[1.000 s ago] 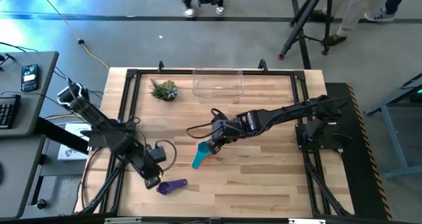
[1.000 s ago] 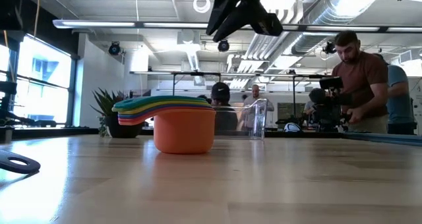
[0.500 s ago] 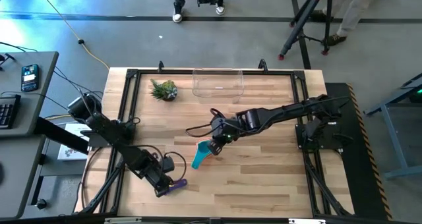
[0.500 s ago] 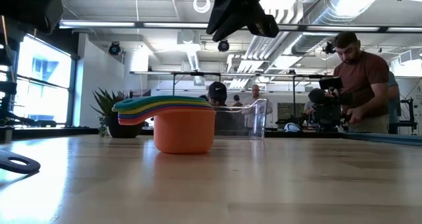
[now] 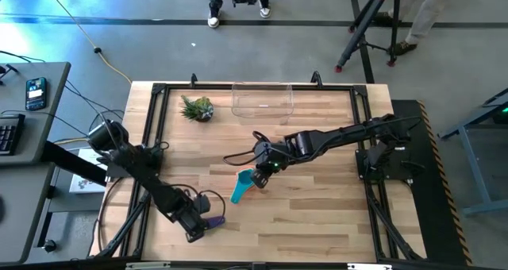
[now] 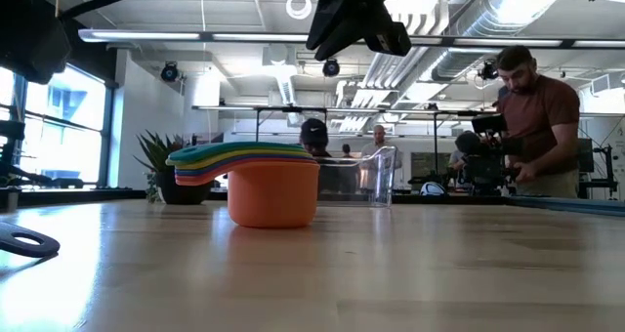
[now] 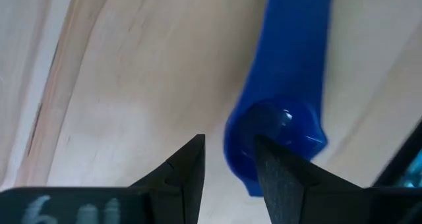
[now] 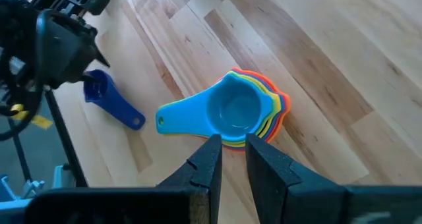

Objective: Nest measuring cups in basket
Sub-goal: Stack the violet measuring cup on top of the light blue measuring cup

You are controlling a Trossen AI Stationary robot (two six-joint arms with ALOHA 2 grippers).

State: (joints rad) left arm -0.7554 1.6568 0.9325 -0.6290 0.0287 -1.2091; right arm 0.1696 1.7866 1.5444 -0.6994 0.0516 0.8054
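A dark blue cup (image 7: pixel 283 85), which looks purple in the high view (image 5: pixel 216 221), lies on the table near its near-left corner. My left gripper (image 7: pixel 227 178) has come down over its bowl, fingers slightly apart. Several nested cups (image 5: pixel 242 187) stand mid-table, teal-blue on top (image 8: pixel 231 112), with an orange bowl at the bottom (image 6: pixel 273 190). My right gripper (image 8: pixel 233 158) hangs above the nest (image 6: pixel 352 20), open by a narrow gap, holding nothing. The clear basket (image 5: pixel 262 99) stands at the far edge. My left gripper comes at the bowl end (image 7: pixel 241 165) of the dark blue cup from above. The bowl's wall shows in the gap between the fingers: one finger (image 7: pixel 280 178) is over the bowl, the other outside it. I cannot tell whether either finger touches it. The cup lies on the table.
A small spiky green plant (image 5: pixel 197 109) stands left of the basket. A black frame (image 5: pixel 159 91) runs round the tabletop. Bare wood lies between the nest and the basket. People and a tripod (image 5: pixel 361 24) are beyond the far edge.
My left arm has reached toward the near edge and lowered its gripper onto the bowl end of the dark blue cup, which lies where it was. My right gripper has stayed above the nest.
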